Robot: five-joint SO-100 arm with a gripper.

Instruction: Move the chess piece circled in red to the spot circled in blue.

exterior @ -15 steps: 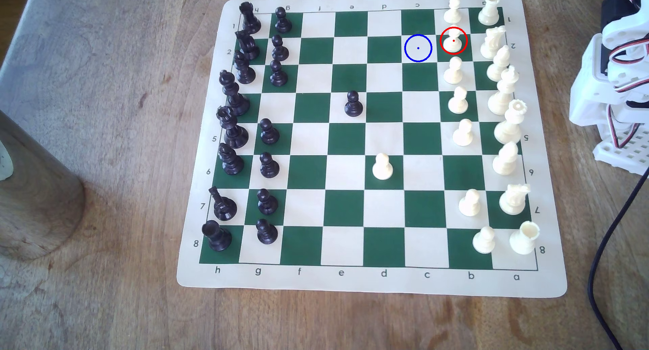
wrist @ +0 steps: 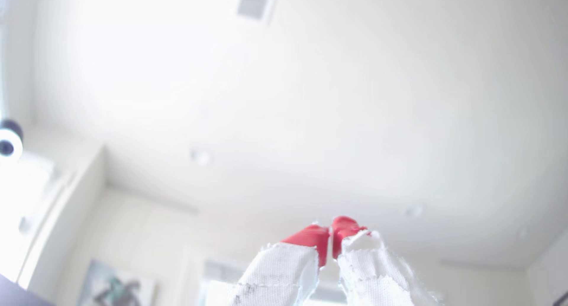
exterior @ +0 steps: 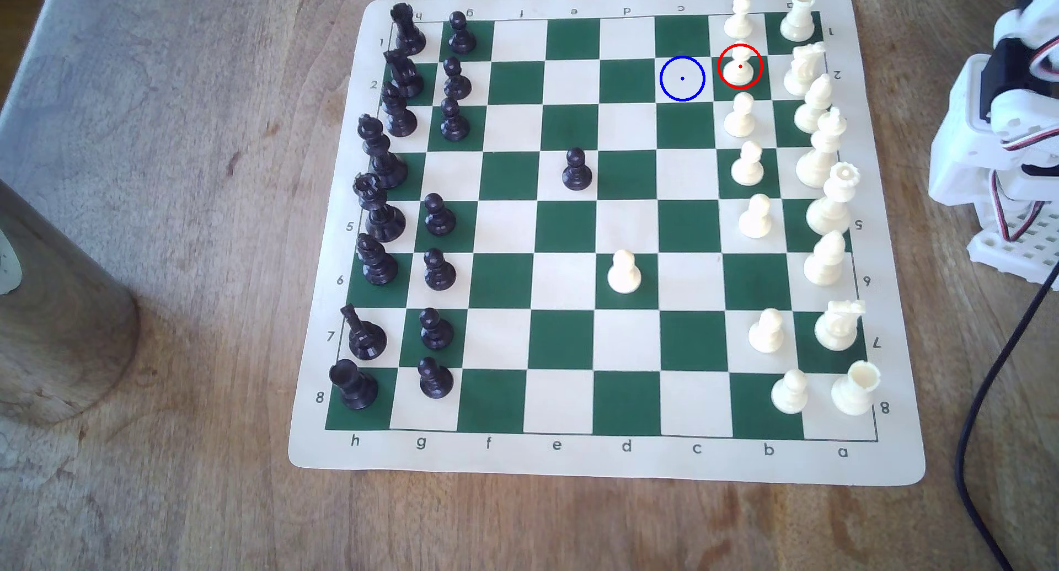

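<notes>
Hand raised toward the ceiling, pawn untouched

The cloth-wrapped, red-tipped hand [wrist: 331, 232] points upward, tips nearly together, holding nothing; its base is cut off. Well away from it, the small cream-white plastic pawn [exterior: 740, 68] stands red-ringed beside the blue-ringed cream square [exterior: 682, 79].

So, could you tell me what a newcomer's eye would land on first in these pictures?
Probably the red ring around a cream pawn near the far right corner of the chess mat in the exterior view, with the blue-ringed square beside it on its left. Next, the wrist view: the gripper, red-tipped and closed, points at the ceiling.
</notes>
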